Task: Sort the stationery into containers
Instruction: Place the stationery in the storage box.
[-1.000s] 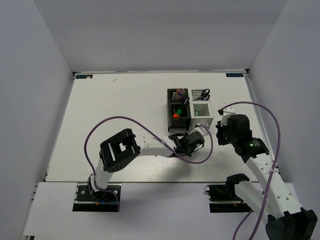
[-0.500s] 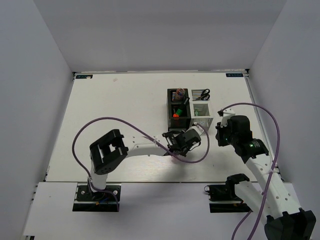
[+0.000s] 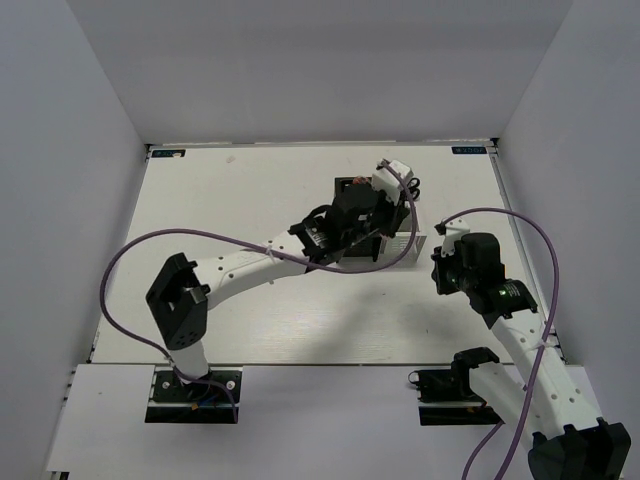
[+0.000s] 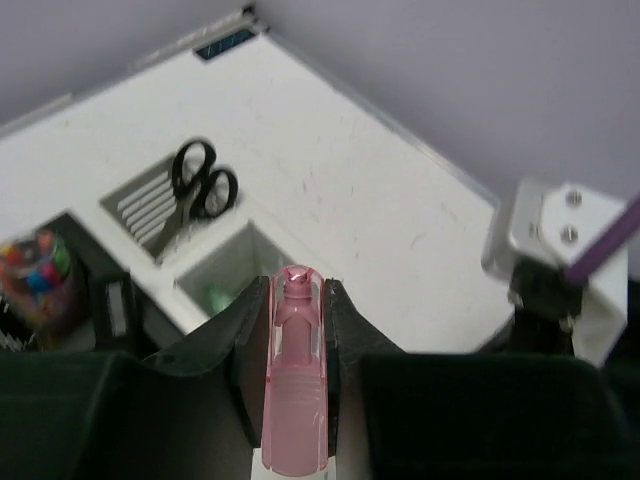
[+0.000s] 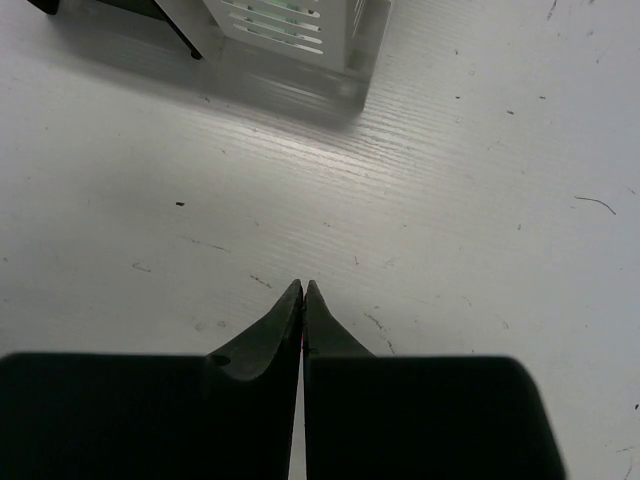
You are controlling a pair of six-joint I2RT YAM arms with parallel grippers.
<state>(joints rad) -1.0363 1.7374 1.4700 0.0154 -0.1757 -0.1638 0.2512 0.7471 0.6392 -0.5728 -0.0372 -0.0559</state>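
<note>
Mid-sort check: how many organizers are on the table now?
2. The white organizer, scissors in its far compartment, stands beneath the left fingers, which grip a pink tube; the black organizer stands directly on its left. The top view shows little of either.

Two organizers: one black organizer (image 4: 115,305), one white organizer (image 3: 408,245). One pair of scissors (image 4: 200,185). One pink tube (image 4: 295,385). One green piece (image 4: 215,297), at the tube's 11 o'clock. One cluster of coloured bits (image 4: 35,280), too blurred to count. Two arms: left arm (image 3: 250,265), right arm (image 3: 510,310).
</note>
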